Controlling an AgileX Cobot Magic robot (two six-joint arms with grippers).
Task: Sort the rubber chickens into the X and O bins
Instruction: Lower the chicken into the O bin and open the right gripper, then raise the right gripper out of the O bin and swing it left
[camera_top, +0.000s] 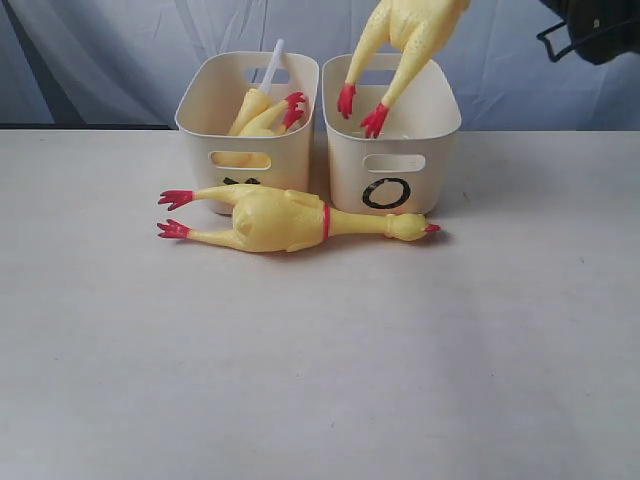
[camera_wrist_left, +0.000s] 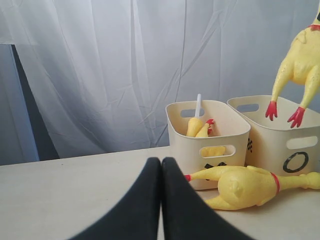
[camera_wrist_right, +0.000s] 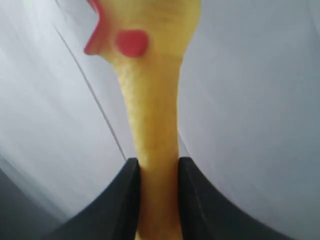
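Right gripper (camera_wrist_right: 157, 167) pinched the held chicken (camera_top: 410, 40) by the neck, one jaw on each side. It hung feet down over the O bin (camera_top: 440, 110), red feet about at rim level. Left gripper (camera_wrist_left: 161, 165) had its jaws pressed together, holding nothing, high over the table (camera_top: 320, 380). Table chicken (camera_top: 280, 220) lay on its side just in front of both bins, head toward the O. The X bin (camera_top: 205, 100), mark partly hidden, held yellow pieces (camera_top: 262, 112) and a white tube (camera_top: 272, 62).
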